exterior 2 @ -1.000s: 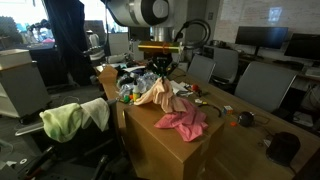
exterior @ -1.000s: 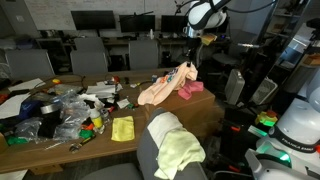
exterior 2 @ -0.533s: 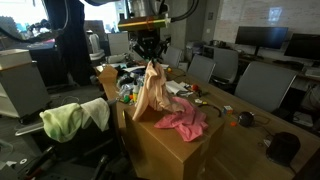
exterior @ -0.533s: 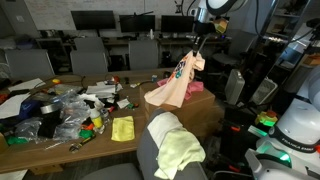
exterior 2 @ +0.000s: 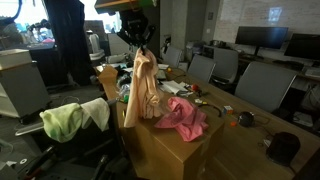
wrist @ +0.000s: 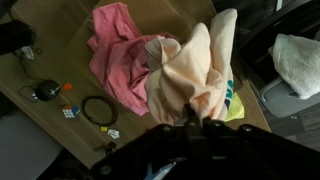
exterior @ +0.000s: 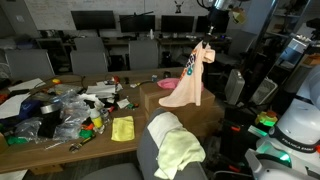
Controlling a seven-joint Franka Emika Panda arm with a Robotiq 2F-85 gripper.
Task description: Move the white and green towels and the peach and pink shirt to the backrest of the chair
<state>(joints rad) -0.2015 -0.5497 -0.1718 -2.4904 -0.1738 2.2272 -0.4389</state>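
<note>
pincer (exterior 2: 139, 46) clamped on peach shirt (exterior 2: 143, 88) | hangs over table (exterior 2: 220, 135) end, open air around | pink shirt (exterior 2: 183, 118) lies beside

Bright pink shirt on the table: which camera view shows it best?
The wrist view: the bright pink fabric shirt lies spread below. Exterior views show it smaller: a crumpled heap, or a sliver beside the hanging pale peach shirt.
</note>
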